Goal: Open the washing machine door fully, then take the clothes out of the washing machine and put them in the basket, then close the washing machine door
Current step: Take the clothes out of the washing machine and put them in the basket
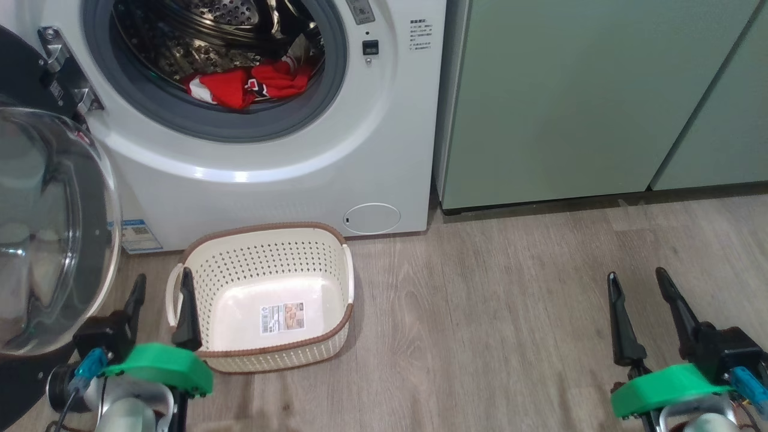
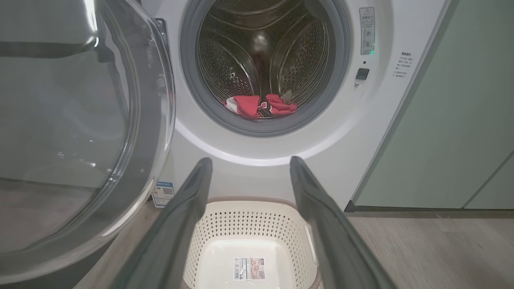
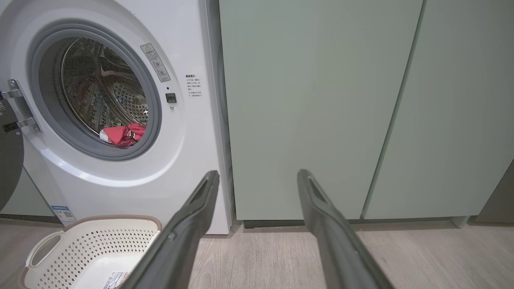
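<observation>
Left gripper (image 1: pixel 163 275), lower left of my head view: fingers spread, holding nothing, just beside the basket (image 1: pixel 264 227). Right gripper (image 1: pixel 636 274), lower right: likewise spread, above the floor (image 1: pixel 480 336). I logged the clothes (image 1: pixel 246 89), a red heap, inside the washing machine (image 1: pixel 270 180) at upper left, with the washing machine door (image 1: pixel 54 228) swung open at the left edge.
</observation>
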`<state>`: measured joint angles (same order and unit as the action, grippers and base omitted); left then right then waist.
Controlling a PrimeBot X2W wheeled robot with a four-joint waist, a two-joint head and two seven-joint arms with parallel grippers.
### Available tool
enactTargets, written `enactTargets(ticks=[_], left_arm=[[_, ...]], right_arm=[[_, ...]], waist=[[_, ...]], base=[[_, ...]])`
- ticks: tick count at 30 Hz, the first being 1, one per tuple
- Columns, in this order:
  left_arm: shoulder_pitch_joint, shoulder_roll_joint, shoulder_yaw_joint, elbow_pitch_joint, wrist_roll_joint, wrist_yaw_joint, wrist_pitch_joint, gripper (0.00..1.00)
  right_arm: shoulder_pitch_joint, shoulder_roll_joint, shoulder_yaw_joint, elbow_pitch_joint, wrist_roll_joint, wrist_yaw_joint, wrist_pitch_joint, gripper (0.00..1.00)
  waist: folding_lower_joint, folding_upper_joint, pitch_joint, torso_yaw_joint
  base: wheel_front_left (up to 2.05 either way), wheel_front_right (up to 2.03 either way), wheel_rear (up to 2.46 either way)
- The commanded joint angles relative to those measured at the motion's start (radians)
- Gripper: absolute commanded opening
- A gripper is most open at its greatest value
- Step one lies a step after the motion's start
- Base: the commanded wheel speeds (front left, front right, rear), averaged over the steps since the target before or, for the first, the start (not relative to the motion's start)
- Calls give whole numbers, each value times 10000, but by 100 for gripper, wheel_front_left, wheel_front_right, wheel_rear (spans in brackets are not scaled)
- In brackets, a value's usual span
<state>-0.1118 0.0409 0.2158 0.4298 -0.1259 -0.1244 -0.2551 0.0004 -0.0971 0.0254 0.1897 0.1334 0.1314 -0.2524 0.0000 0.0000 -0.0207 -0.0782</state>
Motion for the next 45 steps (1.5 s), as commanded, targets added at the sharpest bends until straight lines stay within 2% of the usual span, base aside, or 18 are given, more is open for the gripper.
enactTargets(ticks=[1, 17, 26, 39, 45], left_arm=[[-488, 150, 326, -328, 57, -19, -66, 100], [-595, 119, 451, -102, 136, -19, -66, 100], [-615, 114, 147, -50, 79, -48, -67, 100], [-749, 110, 83, 48, -60, -59, -67, 100], [-776, 108, 111, -23, 277, 113, -67, 100]], right_arm=[[-399, -3, 194, -388, 22, -7, -93, 100], [-446, -39, 276, -366, 25, -7, -93, 100], [-439, -48, 385, -291, 86, -7, -93, 100], [-568, -53, 472, -243, 117, -7, -93, 100], [-574, -49, 445, -237, 139, -7, -93, 100]], waist=[[0, 0, 1, 14], [0, 0, 24, 134], [0, 0, 49, 178], [0, 0, 123, 202], [0, 0, 142, 220]], base=[[0, 0, 0], [0, 0, 0], [21, -22, 0], [166, -166, 0], [180, -180, 0]])
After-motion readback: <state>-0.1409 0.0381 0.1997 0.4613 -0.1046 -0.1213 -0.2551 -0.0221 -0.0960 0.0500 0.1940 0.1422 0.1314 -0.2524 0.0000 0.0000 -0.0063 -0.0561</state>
